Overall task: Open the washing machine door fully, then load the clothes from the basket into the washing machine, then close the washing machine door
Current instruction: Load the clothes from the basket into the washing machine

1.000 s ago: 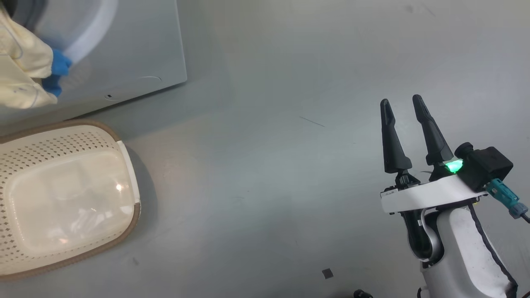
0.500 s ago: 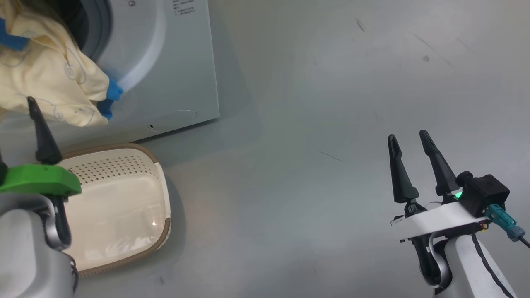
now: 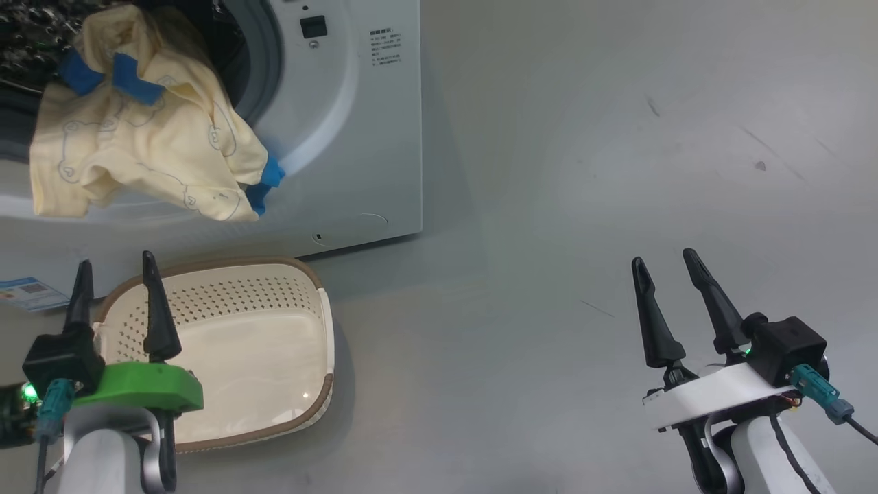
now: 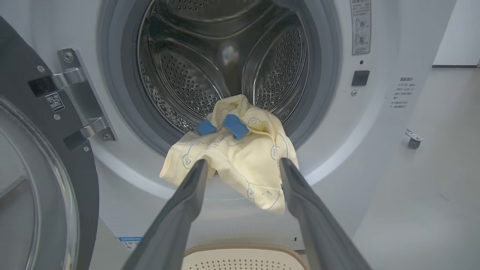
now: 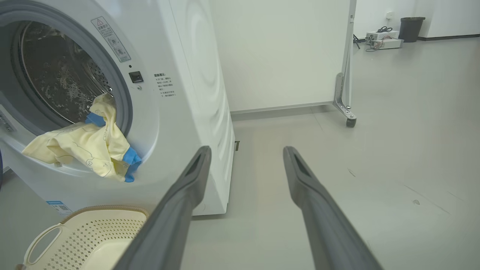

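Our left fingers [image 3: 159,315] and right fingers [image 3: 651,322] are spread apart, holding nothing. The pale yellow bear-print clothes [image 3: 147,147], blue-cuffed, drape over the lip of the white front-loading washing machine [image 3: 357,137], half hanging outside. The cream perforated plastic basket [image 3: 226,295] is empty. We'd grab the dangling hem low, then shove it deep into the drum [image 4: 195,75] so nothing catches the grey seal [image 4: 127,93].

You've got a white partition panel [image 5: 285,56] standing on a metal foot [image 5: 339,93] w/ a caster [image 5: 350,122]. Grey, slightly glossy floor [image 5: 393,123] runs out in front of the panel, w/ a few scuffs [image 3: 760,165]. Past the panel's edge, far back: dark bin [image 5: 411,24] vs. a white wall [image 5: 450,15], white boxes [image 5: 382,37] just beside the bin. Light's soft, even.
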